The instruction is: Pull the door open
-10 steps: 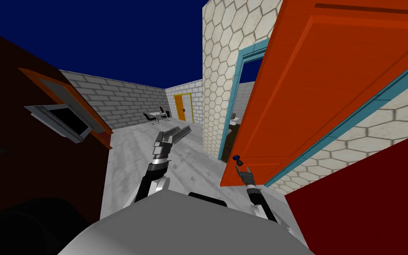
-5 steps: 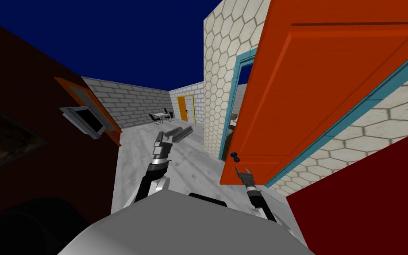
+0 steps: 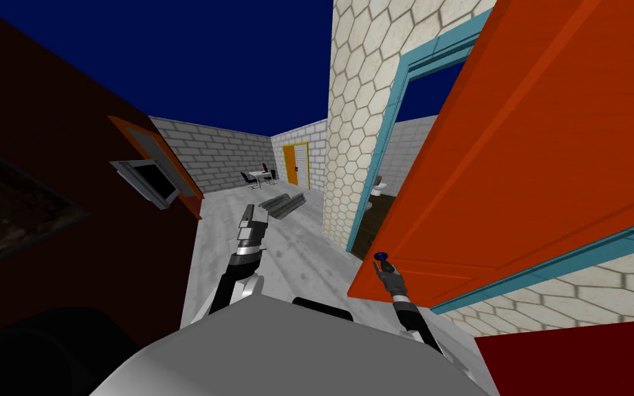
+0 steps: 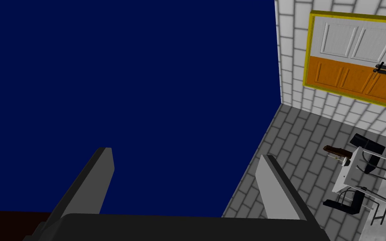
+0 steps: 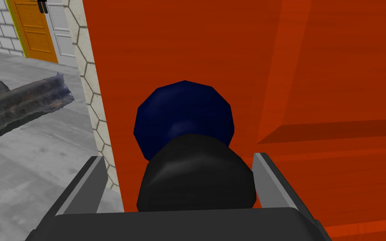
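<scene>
**Door** [image 3: 515,158]: orange-red, panelled. It stands swung out of its teal frame [image 3: 377,151], which is set in a hex-tiled wall [image 3: 357,103]. A gap shows between the door's free edge and the frame.

**Knob** [image 5: 183,113]: dark blue and round, with a black front part. It sits on the door face, close to the free edge.

**Right claw** [image 5: 179,156]: at the knob, with its fingers spread and the black part between them. One finger [image 5: 267,180] is just beside the black part and the other stands apart from it. The claw is pinching nothing.

**Left claw** [image 4: 186,152]: fingers spread, nothing between them. In the head view it is held out over the floor, well apart from the door.

**Floor** [image 3: 295,240]: grey and mottled.

**Slab** [image 3: 282,203]: long, rough and grey. It lies on the floor beyond the left claw.

**Far door** [image 3: 298,165]: orange and white in a yellow frame, set in the brick wall at the far end.
</scene>
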Tool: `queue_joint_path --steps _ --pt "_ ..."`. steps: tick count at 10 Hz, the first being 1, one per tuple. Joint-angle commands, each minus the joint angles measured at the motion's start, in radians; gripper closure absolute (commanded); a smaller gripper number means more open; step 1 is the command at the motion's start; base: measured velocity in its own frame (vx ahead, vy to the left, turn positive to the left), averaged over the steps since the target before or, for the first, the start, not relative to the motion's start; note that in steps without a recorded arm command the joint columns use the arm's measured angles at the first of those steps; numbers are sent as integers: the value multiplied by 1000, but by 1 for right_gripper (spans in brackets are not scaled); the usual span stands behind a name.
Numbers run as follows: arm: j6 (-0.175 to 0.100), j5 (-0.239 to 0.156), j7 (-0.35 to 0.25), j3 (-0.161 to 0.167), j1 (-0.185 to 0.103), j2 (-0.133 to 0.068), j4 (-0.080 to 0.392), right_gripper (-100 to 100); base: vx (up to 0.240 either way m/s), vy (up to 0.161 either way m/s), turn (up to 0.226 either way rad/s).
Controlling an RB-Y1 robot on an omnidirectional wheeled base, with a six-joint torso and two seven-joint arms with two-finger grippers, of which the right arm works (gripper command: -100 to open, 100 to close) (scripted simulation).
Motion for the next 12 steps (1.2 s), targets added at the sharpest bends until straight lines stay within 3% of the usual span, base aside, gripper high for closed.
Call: queue_joint_path --steps 1,6,8,12 --pt "4 0 2 0 2 -1 -5 100 6 -5 -31" --pt "4 0 2 0 2 -1 -5 100 -11 -5 2" --pt "-46 6 -36 27 24 -33 12 100 -145 -66 237" --pt "-109 14 -83 62 51 -70 30 100 -166 -85 152"
